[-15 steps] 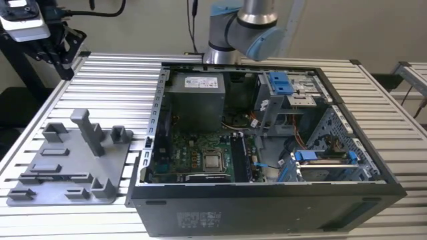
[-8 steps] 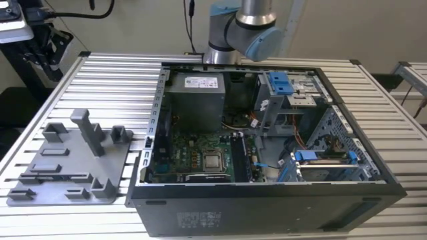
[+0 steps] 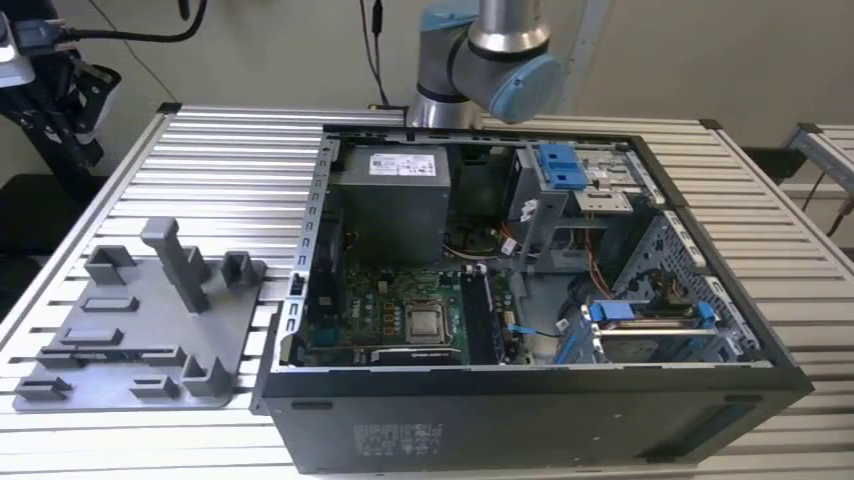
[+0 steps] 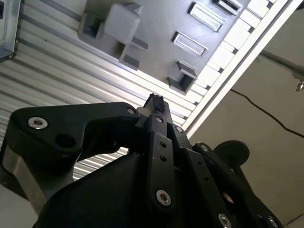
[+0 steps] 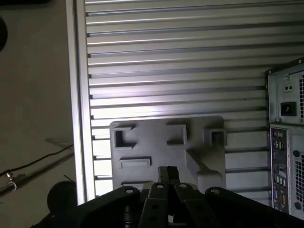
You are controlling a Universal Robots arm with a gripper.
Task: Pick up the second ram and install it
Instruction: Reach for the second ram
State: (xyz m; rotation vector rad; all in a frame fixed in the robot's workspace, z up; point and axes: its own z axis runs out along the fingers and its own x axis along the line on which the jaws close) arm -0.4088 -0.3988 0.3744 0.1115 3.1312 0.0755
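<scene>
My gripper [image 4: 156, 101] hangs high above the grey plastic tray [image 5: 142, 147], its black fingers closed together with nothing visible between them; its tips [image 5: 167, 172] sit over the tray's edge. In the exterior view the tray [image 3: 134, 340] lies at the left of the open PC case [image 3: 534, 425] and carries no stick. Narrow dark green strips stand on edge in the motherboard slots [image 3: 491, 318] beside the processor socket [image 3: 427, 322]. I cannot tell which of them is the second ram.
The case and tray rest on a ribbed aluminium table [image 3: 227, 170]. The arm's elbow joint [image 3: 501, 70] rises behind the case. Blue drive brackets [image 3: 561, 165] and a power supply [image 3: 390, 190] fill the case's far side. A cable [image 4: 266, 116] lies on the floor.
</scene>
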